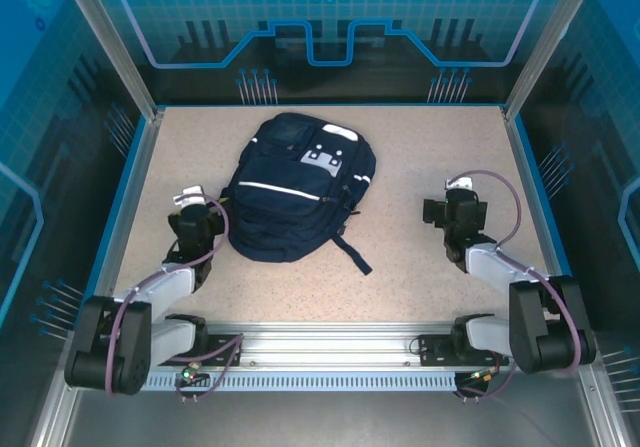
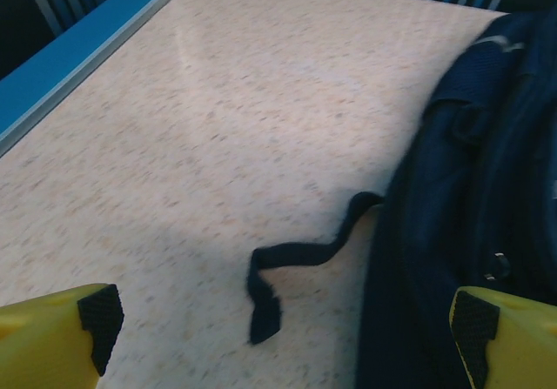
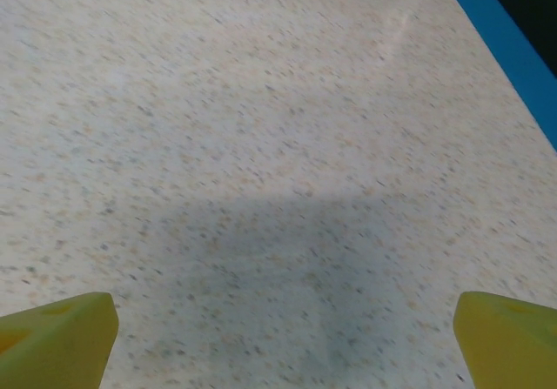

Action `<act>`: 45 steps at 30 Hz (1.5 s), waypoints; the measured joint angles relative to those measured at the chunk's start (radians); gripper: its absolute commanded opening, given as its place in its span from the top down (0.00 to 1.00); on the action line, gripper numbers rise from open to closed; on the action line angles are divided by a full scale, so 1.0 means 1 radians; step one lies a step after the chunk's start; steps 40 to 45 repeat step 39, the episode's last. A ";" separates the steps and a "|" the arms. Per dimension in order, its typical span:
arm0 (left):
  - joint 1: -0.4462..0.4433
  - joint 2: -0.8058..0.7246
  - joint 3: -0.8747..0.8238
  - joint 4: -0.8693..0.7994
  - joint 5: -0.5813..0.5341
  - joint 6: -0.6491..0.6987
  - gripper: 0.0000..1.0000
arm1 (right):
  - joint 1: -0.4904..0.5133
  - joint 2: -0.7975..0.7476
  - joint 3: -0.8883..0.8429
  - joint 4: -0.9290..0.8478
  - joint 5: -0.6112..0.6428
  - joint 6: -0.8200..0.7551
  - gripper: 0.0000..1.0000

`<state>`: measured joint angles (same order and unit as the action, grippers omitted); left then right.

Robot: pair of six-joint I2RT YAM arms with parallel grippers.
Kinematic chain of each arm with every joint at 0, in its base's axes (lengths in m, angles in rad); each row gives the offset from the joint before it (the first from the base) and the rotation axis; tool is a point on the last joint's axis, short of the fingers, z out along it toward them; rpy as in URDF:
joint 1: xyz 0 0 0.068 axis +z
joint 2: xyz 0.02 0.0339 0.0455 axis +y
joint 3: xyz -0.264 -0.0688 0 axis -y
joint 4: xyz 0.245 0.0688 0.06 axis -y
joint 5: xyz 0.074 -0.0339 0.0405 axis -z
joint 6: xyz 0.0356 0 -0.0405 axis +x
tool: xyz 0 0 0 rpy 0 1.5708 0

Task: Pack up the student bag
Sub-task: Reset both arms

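Lying between wide-spread, empty left gripper (image 2: 283, 319) and right gripper (image 3: 283, 328), student bag (image 1: 295, 192), white patch (image 1: 325, 157) markings illegible.

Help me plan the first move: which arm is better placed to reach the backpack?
Left, probably. The left gripper is open beside the backpack, a loose strap ahead of it; the right gripper, also open, sits farther off, facing the tabletop.

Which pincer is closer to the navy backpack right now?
Left. The left pincer sits just beside the navy backpack; the right pincer stands clearly apart on its other side.
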<state>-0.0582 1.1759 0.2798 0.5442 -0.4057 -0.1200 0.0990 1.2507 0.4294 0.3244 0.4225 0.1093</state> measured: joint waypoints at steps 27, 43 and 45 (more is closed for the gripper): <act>0.021 0.369 0.057 0.399 0.109 0.080 0.01 | -0.021 0.242 -0.042 0.440 -0.197 -0.062 0.00; 0.022 0.369 0.060 0.396 0.116 0.097 0.01 | -0.021 0.242 -0.042 0.440 -0.196 -0.066 0.00; 0.022 0.369 0.060 0.396 0.116 0.097 0.01 | -0.021 0.242 -0.042 0.440 -0.196 -0.066 0.00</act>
